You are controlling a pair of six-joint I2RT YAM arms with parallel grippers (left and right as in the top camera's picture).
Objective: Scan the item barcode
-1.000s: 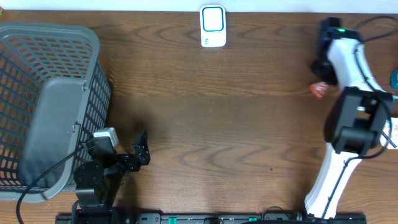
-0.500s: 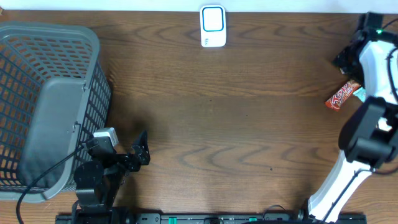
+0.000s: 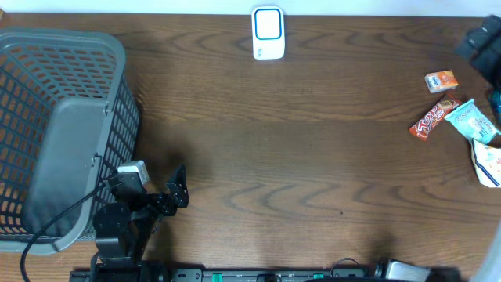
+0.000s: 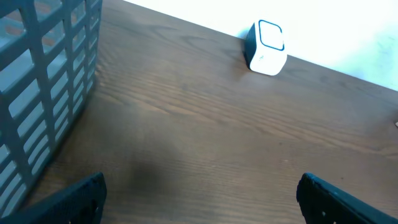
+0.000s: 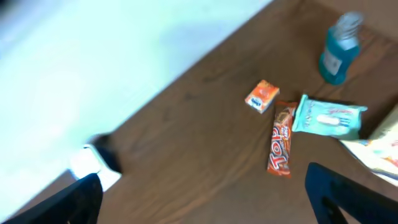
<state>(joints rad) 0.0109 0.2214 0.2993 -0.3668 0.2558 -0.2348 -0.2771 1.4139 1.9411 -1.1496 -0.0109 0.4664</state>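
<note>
The white and blue barcode scanner [image 3: 268, 33] stands at the table's far edge, also seen as a scanner [image 4: 267, 48] from the left wrist and, blurred, as a scanner [image 5: 93, 163] from the right wrist. Items lie at the right: a small orange box [image 3: 441, 81], a red candy bar [image 3: 433, 117] and a light-blue packet [image 3: 472, 121]. My right gripper [image 5: 205, 199] hangs open and empty high above the orange box [image 5: 262, 96] and candy bar [image 5: 281, 140]. My left gripper [image 3: 176, 192] rests open and empty near the front left.
A grey mesh basket [image 3: 55, 125] fills the left side, with its wall [image 4: 37, 81] close to my left fingers. A blue bottle [image 5: 341, 50] and a white packet [image 3: 489, 164] sit by the right edge. A dark part of the right arm [image 3: 480, 39] shows at top right.
My right arm has swung up and off toward the right edge, uncovering the orange box, candy bar and packets. The left arm has not moved.
</note>
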